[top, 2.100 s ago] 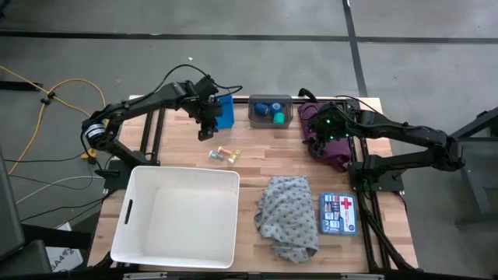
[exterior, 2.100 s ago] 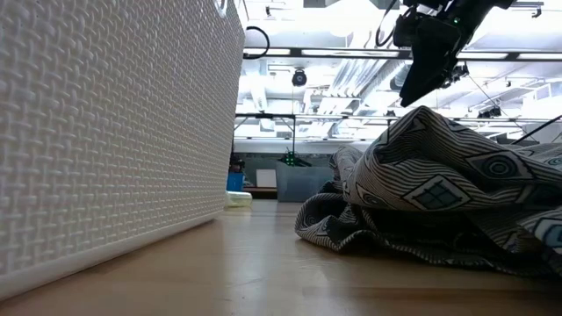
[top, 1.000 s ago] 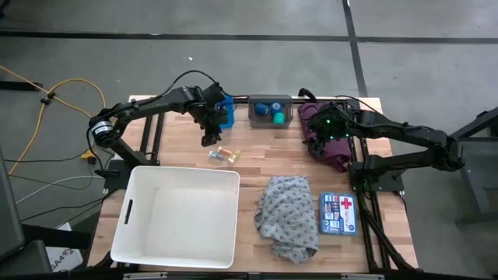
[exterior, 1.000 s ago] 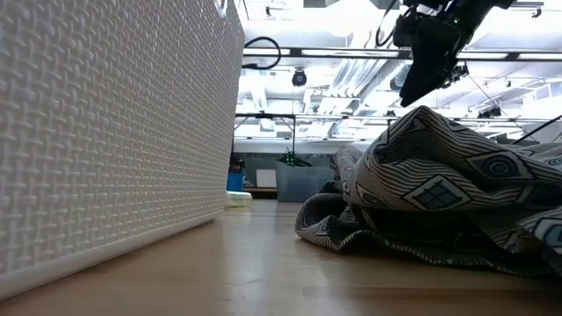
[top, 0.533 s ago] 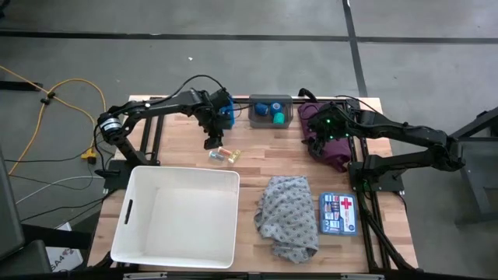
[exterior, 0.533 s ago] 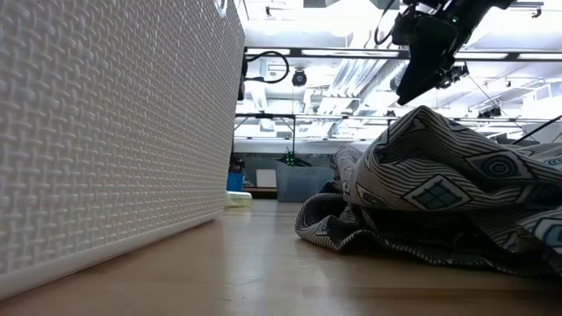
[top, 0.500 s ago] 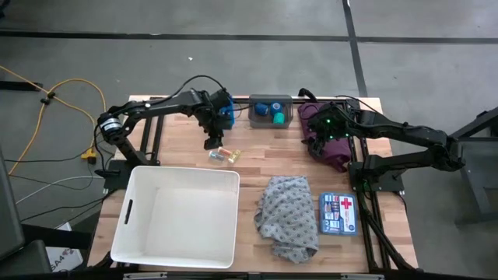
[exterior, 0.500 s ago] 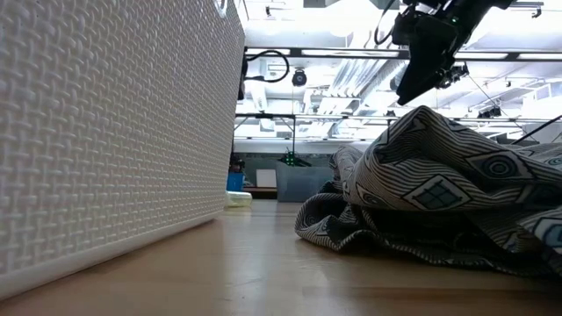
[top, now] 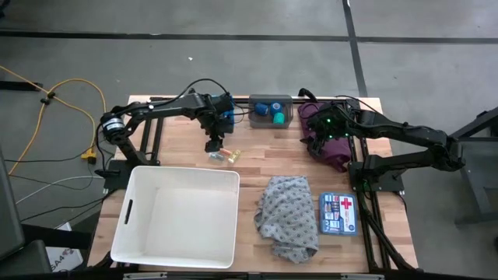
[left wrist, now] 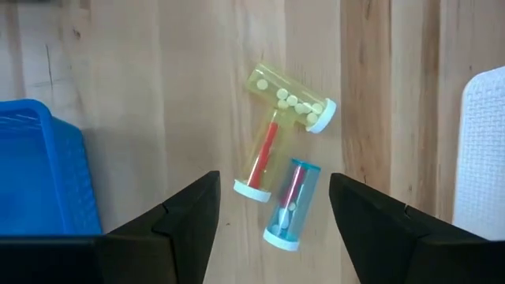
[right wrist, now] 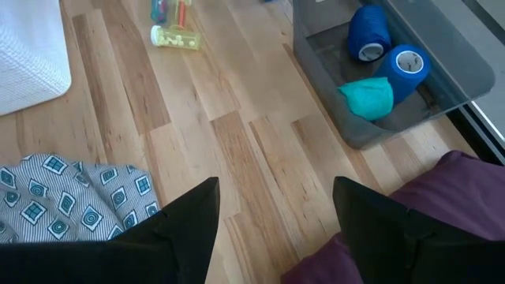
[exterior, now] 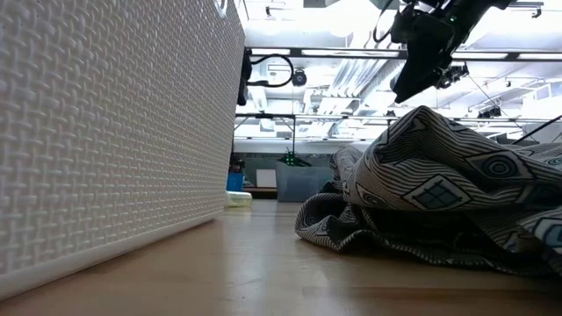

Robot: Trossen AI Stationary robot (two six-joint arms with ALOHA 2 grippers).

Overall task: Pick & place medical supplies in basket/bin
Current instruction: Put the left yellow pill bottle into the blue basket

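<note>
We are holding our left gripper [left wrist: 272, 229] partly open over three little clear plastic vials [left wrist: 278, 162] on the wooden table [top: 257, 167], near the big white plastic tub [top: 177, 218]. Next, probably, we are dropping down to pinch one. Our right gripper [right wrist: 274, 229] is waiting, apart, over the maroon cloth [top: 336, 152].

1. The basket [top: 175, 214] is seen in white, with a woven texture.
2. The grey cloth [top: 288, 214] is patterned with teal-and-white squares and fine stripes.
3. The maroon cloth [top: 336, 152] is plain.
4. Blue and green tape rolls [right wrist: 383, 67] are shown in a grey bin [right wrist: 442, 106].
5. A yellow vial [left wrist: 290, 99], a red-cored vial [left wrist: 260, 162] and a blue vial [left wrist: 290, 205] are seen on pale wood.
</note>
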